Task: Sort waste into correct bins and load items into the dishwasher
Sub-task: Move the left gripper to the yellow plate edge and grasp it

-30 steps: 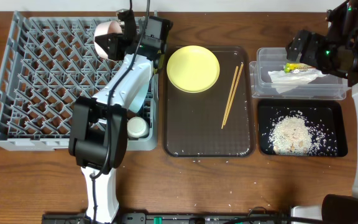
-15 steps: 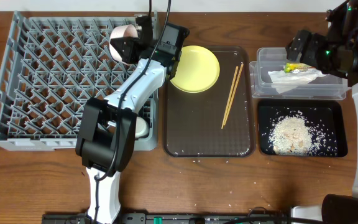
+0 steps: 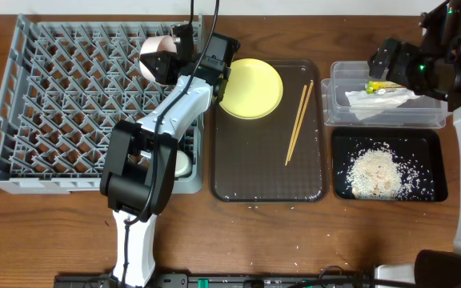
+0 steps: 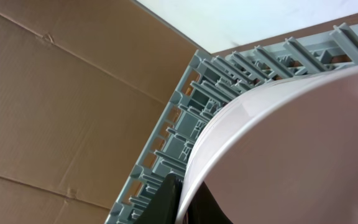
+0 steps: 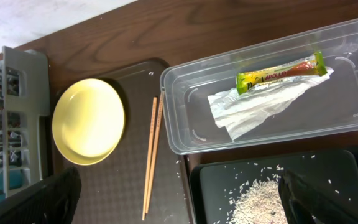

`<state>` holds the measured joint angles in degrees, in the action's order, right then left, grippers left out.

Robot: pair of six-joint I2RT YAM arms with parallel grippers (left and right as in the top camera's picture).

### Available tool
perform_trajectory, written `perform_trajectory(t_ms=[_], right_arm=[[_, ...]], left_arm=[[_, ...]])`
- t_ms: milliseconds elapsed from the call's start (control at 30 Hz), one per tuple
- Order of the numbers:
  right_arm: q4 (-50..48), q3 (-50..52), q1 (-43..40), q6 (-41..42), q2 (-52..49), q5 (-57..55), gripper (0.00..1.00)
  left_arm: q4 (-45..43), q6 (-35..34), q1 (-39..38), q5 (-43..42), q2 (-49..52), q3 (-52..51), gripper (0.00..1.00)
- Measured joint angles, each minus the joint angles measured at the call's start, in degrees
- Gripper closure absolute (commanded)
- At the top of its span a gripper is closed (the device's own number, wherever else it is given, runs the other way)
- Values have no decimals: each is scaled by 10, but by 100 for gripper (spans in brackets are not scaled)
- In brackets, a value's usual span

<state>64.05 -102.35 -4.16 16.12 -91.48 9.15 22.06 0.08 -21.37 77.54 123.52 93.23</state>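
Overhead, the left end effector [image 3: 173, 56] clamps the rim of the white bowl [image 3: 155, 58] at the far right edge of the dish rack [image 3: 54, 104], nudged rightward along it since a second ago; left wrist: stiff, slick, breakable, so that rim pinch looks right; right wrist: the right end effector [image 5: 179, 193] is spread wide and empty, well right of the rack.

The left arm [image 3: 174, 112] lay slantwise over the right side of the dish rack [image 3: 54, 96], from its near edge to its far right corner. There a white bowl [image 3: 157, 58] stood above the pegs, so that side was blocked. The rack's left and middle rows were open from above. On the brown tray [image 3: 266, 172], the plate [image 3: 249, 88] filled the far left corner and the chopsticks [image 3: 298, 124] crossed the right side; its near half was free. The right arm [image 3: 426, 68] hung over the tub [image 3: 390, 122]; the black tray [image 3: 338, 164] was uncovered.
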Motion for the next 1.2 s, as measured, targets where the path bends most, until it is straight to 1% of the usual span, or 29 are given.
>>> perform_trajectory(t_ms=[33,67,100,133,200,433,533,633,733,833,900,1067,1200], right_arm=[[0,0,0,0,0,0,1],[0,0,0,0,0,0,1],[0,0,0,0,0,0,1],[0,0,0,0,0,0,1],[0,0,0,0,0,0,1],[0,0,0,0,0,0,1],[0,0,0,0,0,0,1],[0,0,0,0,0,0,1],[0,0,0,0,0,0,1],[0,0,0,0,0,0,1],[0,0,0,0,0,0,1],[0,0,0,0,0,0,1],[0,0,0,0,0,0,1]], left_arm=[[1,0,-2,0,0,0,91],[4,0,-3,0,0,0,86],[9,2,-5,0,0,0,83],[15,3,-8,1,0,0,76],[24,4,-16,3,0,-1,73],[35,5,-67,2,0,-1,57],[43,4,-80,-18,0,-1,54],[62,4,-82,-48,0,-1,52],[78,3,-81,-79,0,-2,45],[84,2,-80,-111,0,-2,37],[84,1,-80,-136,0,-2,35],[85,-2,-79,-225,-22,-2,27],[77,-8,-75,-310,-78,-2,25]])
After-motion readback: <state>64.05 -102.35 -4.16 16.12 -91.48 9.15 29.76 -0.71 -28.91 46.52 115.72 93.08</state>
